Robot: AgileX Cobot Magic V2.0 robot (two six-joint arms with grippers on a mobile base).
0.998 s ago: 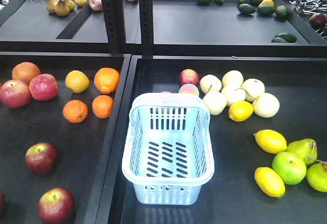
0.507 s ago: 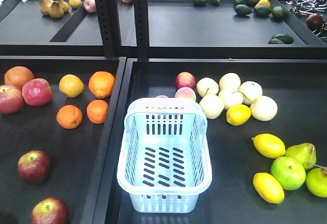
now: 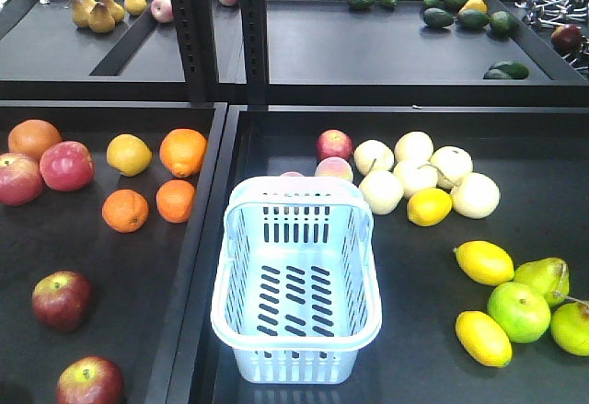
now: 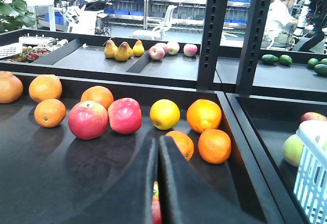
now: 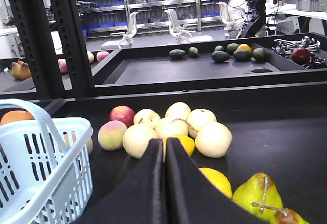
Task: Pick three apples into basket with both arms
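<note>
The pale blue basket (image 3: 299,186) stands empty at the left of the right tray; it also shows in the left wrist view (image 4: 312,169) and the right wrist view (image 5: 57,148). Two dark red apples (image 3: 61,300) (image 3: 89,383) lie at the front of the left tray; a third is not in view. My left gripper (image 4: 157,142) is shut and empty above the left tray, with a sliver of red apple (image 4: 156,209) showing through the slit between its jaws. My right gripper (image 5: 164,142) is shut and empty, right of the basket. Neither arm shows in the front view.
Brighter pink-red apples (image 3: 41,172), oranges (image 3: 182,151) and a yellow fruit (image 3: 129,155) lie at the back of the left tray. Pale pears, lemons (image 3: 485,262) and green fruit (image 3: 520,311) fill the right tray, with a red apple (image 3: 334,144) behind the basket. A black divider wall (image 3: 204,238) separates the trays.
The front view shifted a little between the oldest frame and half a second ago, so everything sits slightly lower and to the left. Nothing has moved since.
</note>
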